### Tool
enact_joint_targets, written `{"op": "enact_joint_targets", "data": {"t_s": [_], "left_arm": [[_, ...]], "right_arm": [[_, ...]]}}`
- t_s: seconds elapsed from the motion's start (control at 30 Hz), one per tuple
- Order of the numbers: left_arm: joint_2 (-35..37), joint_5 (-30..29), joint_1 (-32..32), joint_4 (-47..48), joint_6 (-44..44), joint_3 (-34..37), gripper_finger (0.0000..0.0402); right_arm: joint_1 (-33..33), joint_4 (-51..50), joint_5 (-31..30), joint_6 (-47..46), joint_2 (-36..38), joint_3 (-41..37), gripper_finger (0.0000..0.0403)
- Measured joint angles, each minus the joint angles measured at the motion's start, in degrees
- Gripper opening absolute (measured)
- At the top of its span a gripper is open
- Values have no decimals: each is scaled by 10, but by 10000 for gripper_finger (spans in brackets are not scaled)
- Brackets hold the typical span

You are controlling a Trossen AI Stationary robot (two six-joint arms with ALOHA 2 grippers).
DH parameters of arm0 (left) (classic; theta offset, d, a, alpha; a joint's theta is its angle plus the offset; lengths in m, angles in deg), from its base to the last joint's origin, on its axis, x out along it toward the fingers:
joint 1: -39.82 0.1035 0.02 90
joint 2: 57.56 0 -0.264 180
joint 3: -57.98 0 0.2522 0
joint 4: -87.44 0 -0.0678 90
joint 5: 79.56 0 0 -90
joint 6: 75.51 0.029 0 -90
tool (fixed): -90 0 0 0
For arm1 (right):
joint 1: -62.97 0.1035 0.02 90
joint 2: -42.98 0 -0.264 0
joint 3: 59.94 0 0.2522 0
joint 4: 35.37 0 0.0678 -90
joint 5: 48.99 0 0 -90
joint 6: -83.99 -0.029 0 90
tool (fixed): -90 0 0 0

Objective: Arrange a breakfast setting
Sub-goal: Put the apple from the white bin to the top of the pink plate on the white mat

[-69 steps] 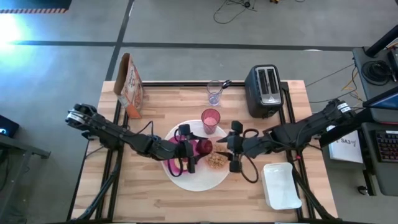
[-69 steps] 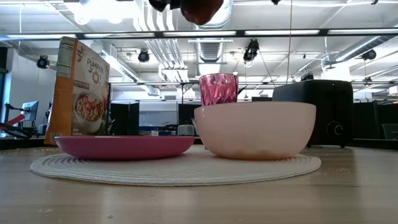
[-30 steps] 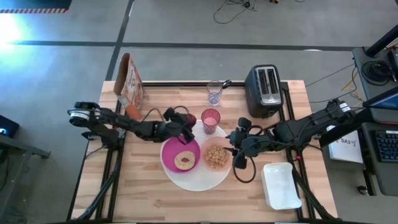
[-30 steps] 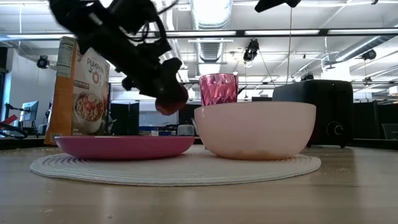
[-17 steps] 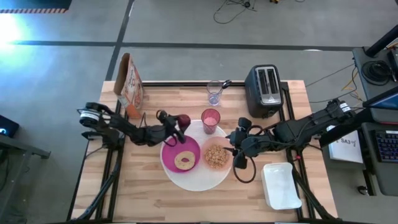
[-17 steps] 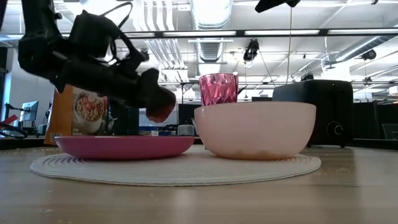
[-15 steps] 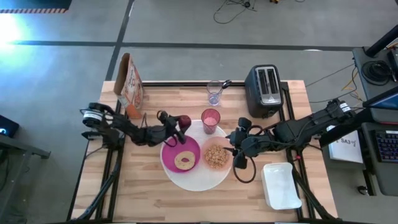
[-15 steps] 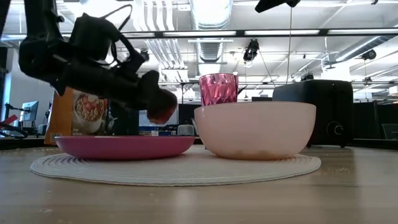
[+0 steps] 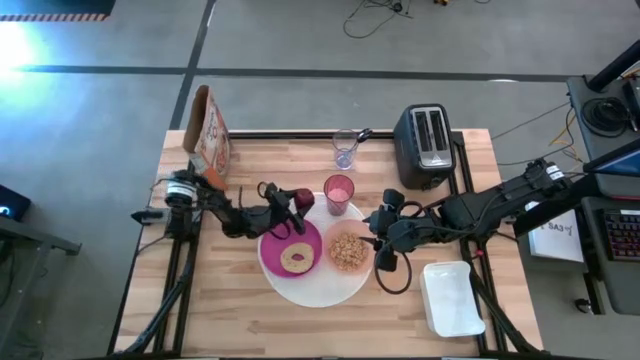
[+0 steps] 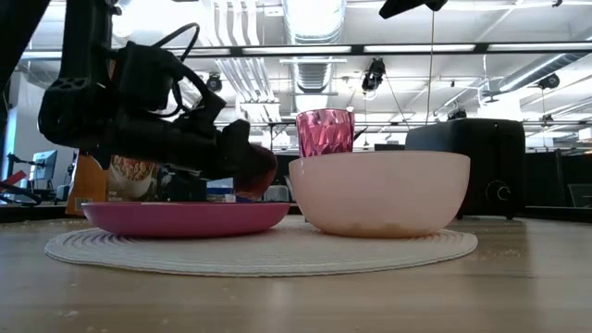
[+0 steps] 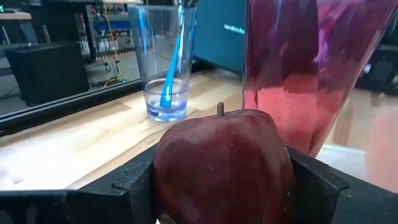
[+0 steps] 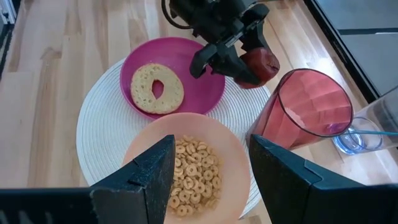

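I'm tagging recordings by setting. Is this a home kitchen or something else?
Most likely a lab or open workshop, not a home: the low view shows exposed ceiling ducts and strip lights, the high view shows cables on a concrete floor, and a keyboard sits beside the wooden table.

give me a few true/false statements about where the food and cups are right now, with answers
1. The left end effector holds the dark-red fruit. True.
2. The bagel lies in the peach bowl. False: it lies on the magenta plate; the peach bowl holds cereal rings.
3. The teal-handled spoon stands in the clear glass. True.
4. The pink tumbler lies tipped on its side. False: it stands upright, behind the bowl.
5. The right end effector grips the bowl's rim. False: its jaws are open above the bowl.
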Motion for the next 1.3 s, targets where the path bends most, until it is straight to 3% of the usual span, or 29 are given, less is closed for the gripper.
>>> {"op": "enact_joint_targets", "data": {"t_s": [0.33,0.83,1.3], "left_arm": [[-54,-2,0,-47,3,0,242],[-54,16,1,-34,10,0,257],[-54,-5,9,-17,15,1,262]], "right_arm": [[0,0,0,0,0,0,194],[0,0,0,0,0,0,194],[0,0,0,0,0,0,194]]}}
